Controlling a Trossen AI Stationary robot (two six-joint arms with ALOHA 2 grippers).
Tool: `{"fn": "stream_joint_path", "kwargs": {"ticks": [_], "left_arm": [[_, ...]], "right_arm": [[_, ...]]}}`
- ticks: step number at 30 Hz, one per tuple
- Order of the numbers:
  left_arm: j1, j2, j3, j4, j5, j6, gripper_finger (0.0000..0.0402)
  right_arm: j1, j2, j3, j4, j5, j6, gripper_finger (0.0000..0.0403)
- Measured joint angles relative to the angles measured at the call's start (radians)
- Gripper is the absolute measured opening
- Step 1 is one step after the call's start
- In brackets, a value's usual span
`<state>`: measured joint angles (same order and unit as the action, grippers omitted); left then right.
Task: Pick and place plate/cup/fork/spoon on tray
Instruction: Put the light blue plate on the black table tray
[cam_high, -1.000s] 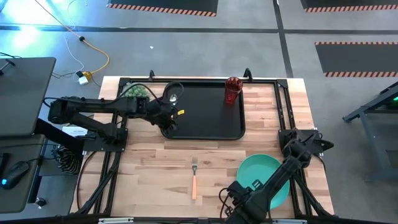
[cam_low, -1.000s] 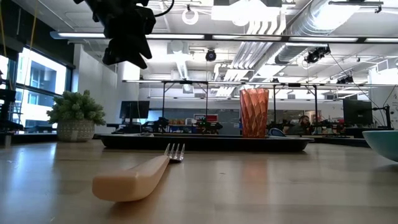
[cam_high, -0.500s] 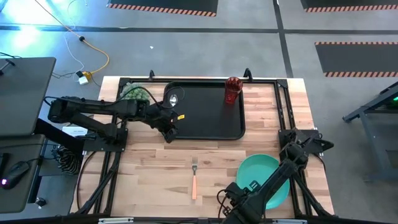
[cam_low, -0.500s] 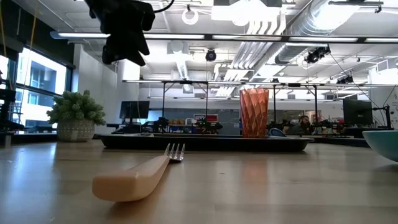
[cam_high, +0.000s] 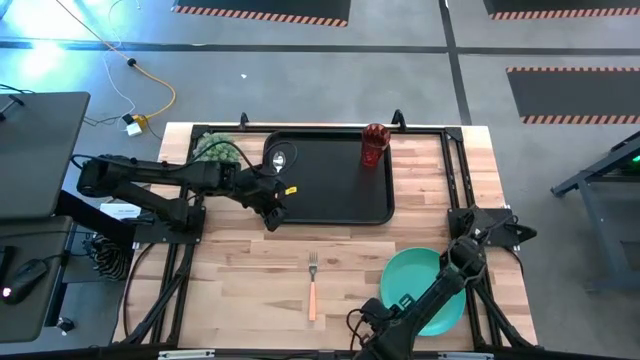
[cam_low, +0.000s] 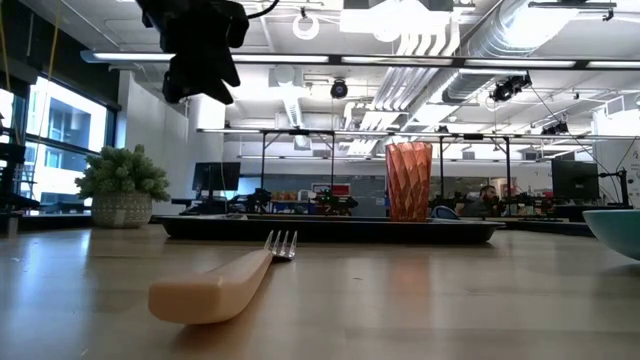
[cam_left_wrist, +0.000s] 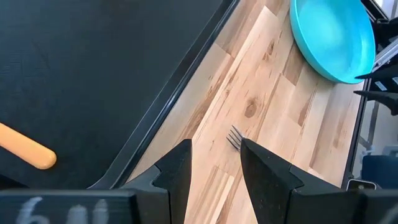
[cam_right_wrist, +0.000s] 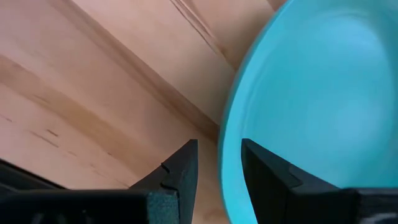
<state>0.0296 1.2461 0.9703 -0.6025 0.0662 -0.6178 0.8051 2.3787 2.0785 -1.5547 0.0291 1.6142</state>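
The black tray (cam_high: 340, 195) lies at the table's far middle. The red cup (cam_high: 374, 145) stands upright in its far right corner. The spoon lies on the tray's left part, with its bowl (cam_high: 279, 158) far and its handle end (cam_left_wrist: 28, 151) near. My left gripper (cam_high: 270, 208) hangs open and empty above the tray's near left corner. The fork (cam_high: 312, 285) lies on the wood near the front, tines toward the tray. The teal plate (cam_high: 430, 285) rests at the near right. My right gripper (cam_right_wrist: 219, 177) is open at the plate's near-left rim. My right gripper has the plate's near-left rim (cam_right_wrist: 225, 149) between its two fingers, coming low from the table's near side. I cannot tell whether the fingers touch it. The plate rests on the table.
A spiky green ball plant (cam_high: 215, 148) in a pot stands just left of the tray's far left corner. Bare wood lies between the tray's near rim and the fork (cam_left_wrist: 235, 137). Black frame bars run along the table's left and right sides.
My right arm has come down a little toward the table, at the plate's rim. The plate, fork, cup and spoon have stayed in place.
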Motion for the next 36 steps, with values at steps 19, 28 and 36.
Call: {"fn": "stream_joint_path", "kwargs": {"ticks": [19, 28, 36], "left_arm": [[0.000, 0.000, 0.000, 0.003, 0.000, 0.000, 0.0129], [0.001, 0.000, 0.000, 0.002, 0.000, 0.000, 0.0129], [0.001, 0.000, 0.000, 0.002, 0.000, 0.000, 0.0129]], "right_arm": [[-0.001, 0.056, 0.000, -0.004, -0.034, -0.018, 0.0101], [-0.007, 0.056, 0.000, -0.006, -0.034, -0.018, 0.0007], [-0.011, 0.032, 0.000, -0.015, -0.017, -0.023, 0.0005]]}}
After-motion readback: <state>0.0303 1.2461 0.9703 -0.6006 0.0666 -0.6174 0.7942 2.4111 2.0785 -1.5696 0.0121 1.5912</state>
